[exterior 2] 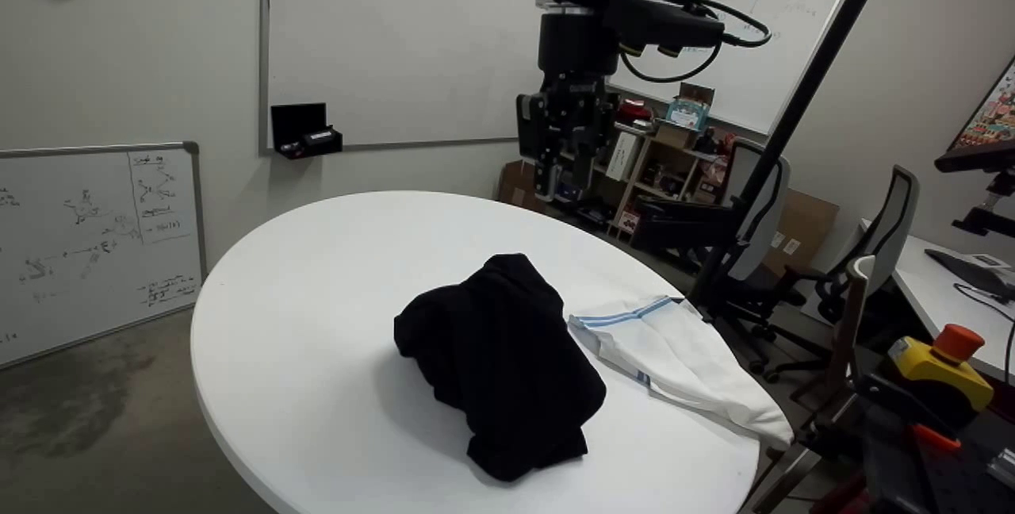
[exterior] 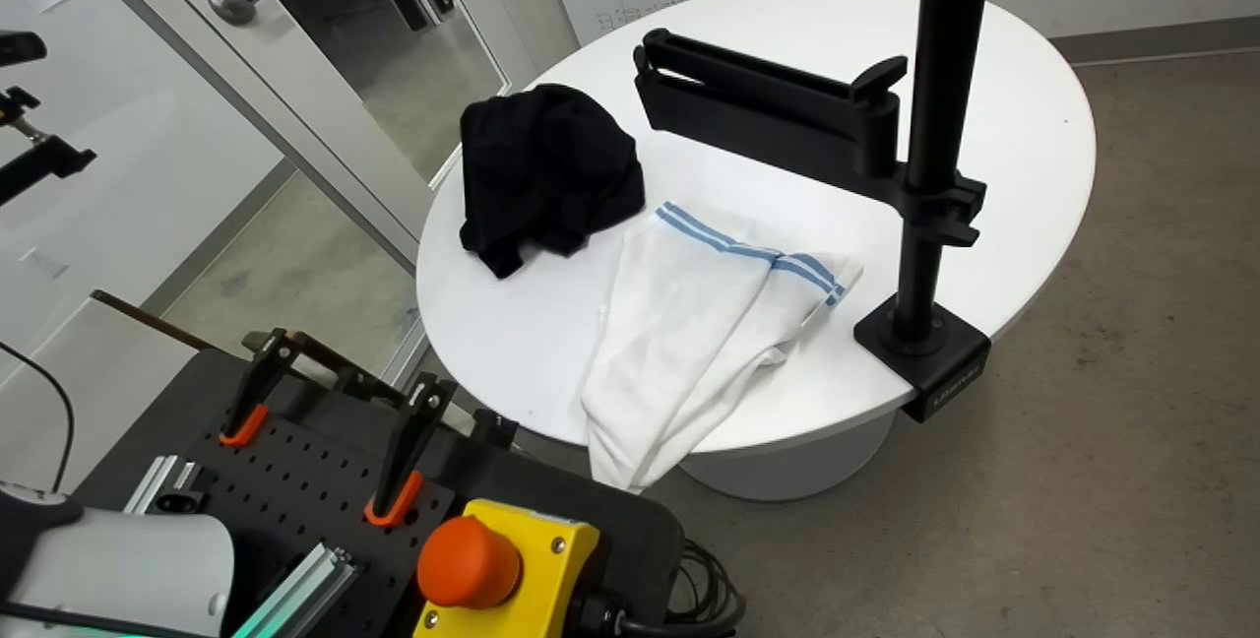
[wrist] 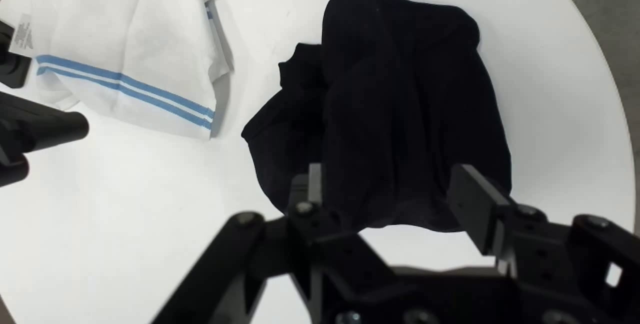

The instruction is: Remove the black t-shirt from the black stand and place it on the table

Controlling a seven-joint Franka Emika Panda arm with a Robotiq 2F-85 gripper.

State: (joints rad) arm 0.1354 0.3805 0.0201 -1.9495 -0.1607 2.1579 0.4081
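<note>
The black t-shirt lies crumpled on the white round table (exterior: 1024, 126), in both exterior views (exterior: 551, 165) (exterior 2: 507, 363). It also fills the middle of the wrist view (wrist: 400, 99). The black stand (exterior: 945, 77) is clamped at the table's edge with a side arm (exterior: 778, 106) that carries nothing. Parts of the stand show at the left of the wrist view (wrist: 40, 126) and in an exterior view (exterior 2: 793, 101). My gripper (exterior 2: 564, 181) is open and empty, well above the table. Its fingers (wrist: 387, 174) are apart, with the t-shirt below them.
A white cloth with blue stripes (exterior: 709, 333) lies beside the t-shirt and hangs over the table's edge. A yellow box with a red stop button (exterior: 522, 569) sits on the black bench (exterior: 325, 451). A glass door (exterior: 345, 57) stands behind the table.
</note>
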